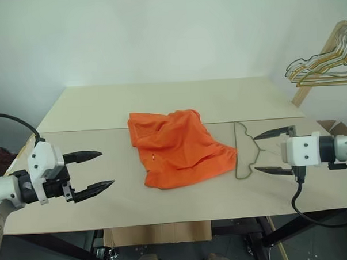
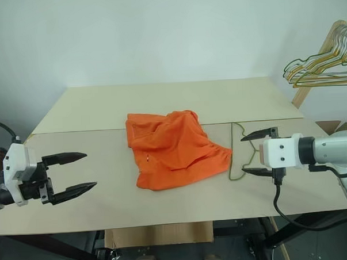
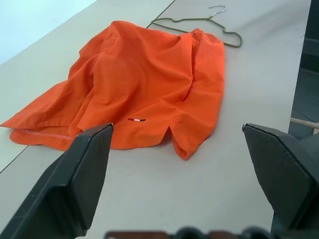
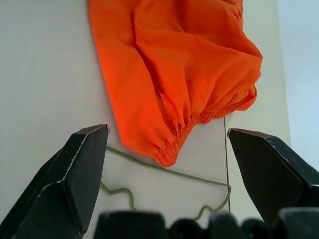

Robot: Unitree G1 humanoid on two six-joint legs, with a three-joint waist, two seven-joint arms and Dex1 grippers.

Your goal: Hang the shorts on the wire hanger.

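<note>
A: Right wrist view has the right gripper (image 4: 167, 164) with its fingers spread wide and empty, over the thin olive-grey wire hanger (image 4: 164, 170), whose bar lies touching the gathered waistband of the bright orange fabric shorts (image 4: 172, 69)

B: So a pinch there could likely snag cloth along with wire, or skate the hanger across the beige tabletop (image 1: 178, 101)

A: Left eye view adds the left gripper (image 1: 88, 175), also wide open and empty, well left of the shorts, which lie crumpled mid-table, with the hanger just right of them
</note>
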